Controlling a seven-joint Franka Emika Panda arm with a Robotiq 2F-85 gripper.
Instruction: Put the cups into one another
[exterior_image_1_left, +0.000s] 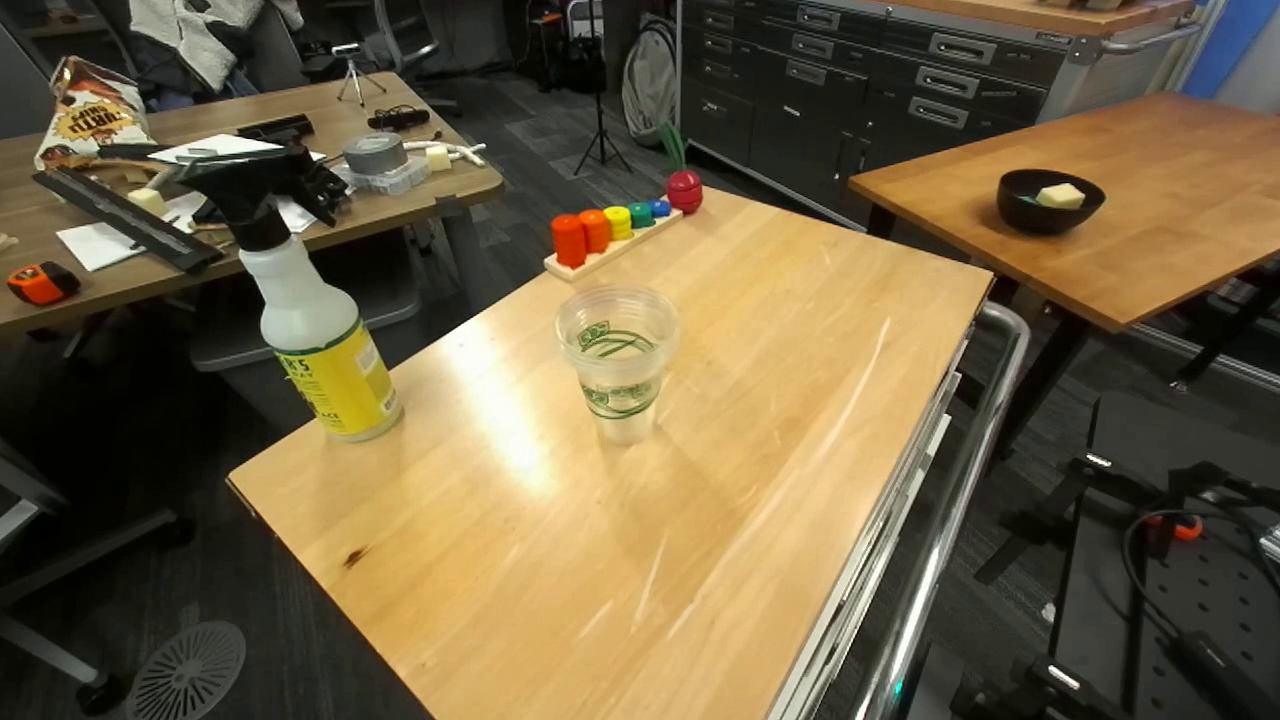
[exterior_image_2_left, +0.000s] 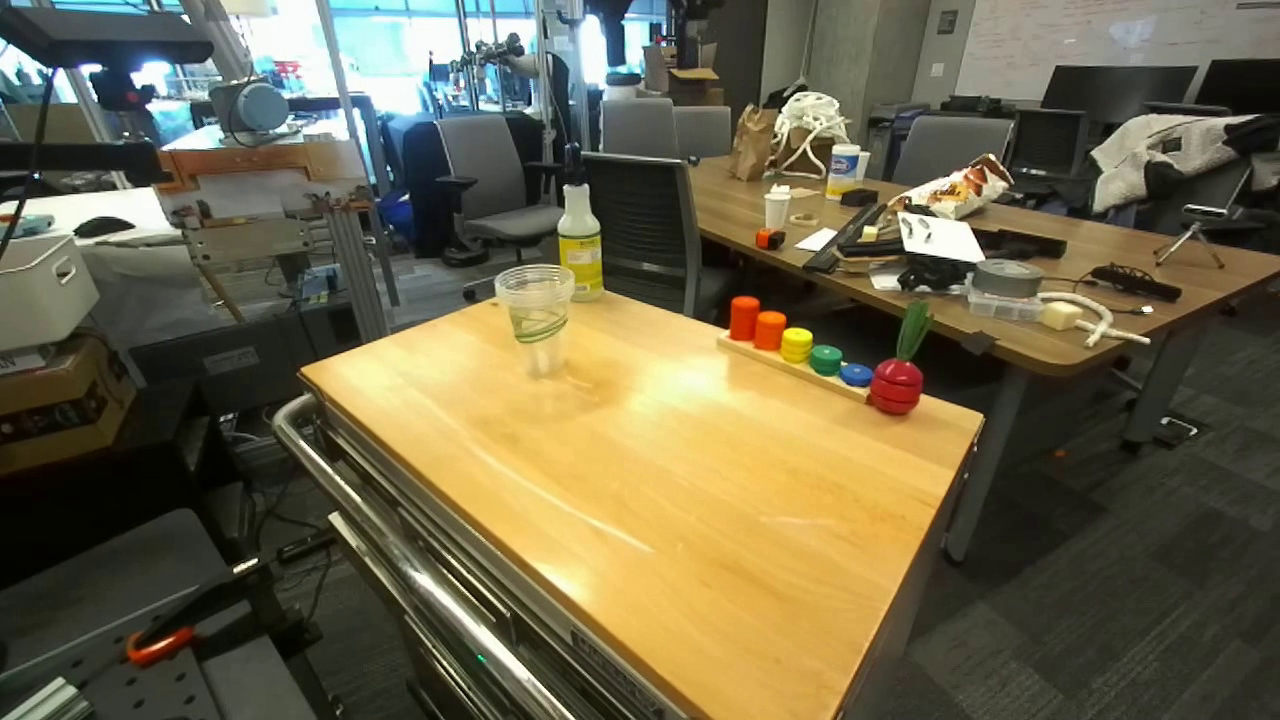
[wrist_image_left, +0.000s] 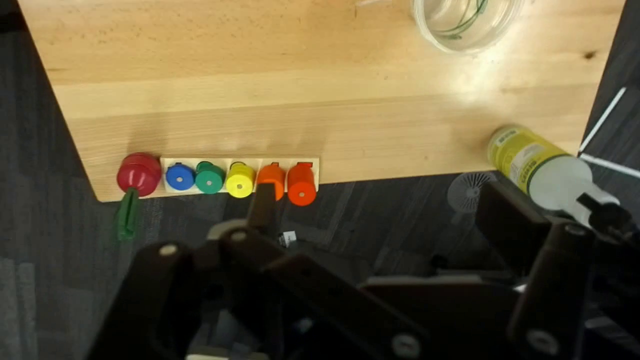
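Clear tumblers with green print, the cups (exterior_image_1_left: 622, 375), stand upright as one nested stack on the light wooden tabletop. The same stack of cups shows in an exterior view (exterior_image_2_left: 537, 320), and its top shows at the upper edge of the wrist view (wrist_image_left: 467, 30). Several rims sit close together at the top; I cannot count the cups. No separate cup shows elsewhere on the tabletop. My gripper (wrist_image_left: 382, 207) shows in the wrist view and at the top edge of the second exterior view. Its fingers are wide apart with nothing between them. It is away from the cups, over the tabletop's edge and the floor. The arm is out of the first exterior view.
A white-and-yellow spray bottle (exterior_image_1_left: 340, 370) stands near the tabletop's edge, beside the cups. A wooden peg board with coloured rings (exterior_image_1_left: 600, 240) and a red toy radish (exterior_image_1_left: 685, 192) lie along the same edge. A black bowl (exterior_image_1_left: 1050, 215) is on a separate table.
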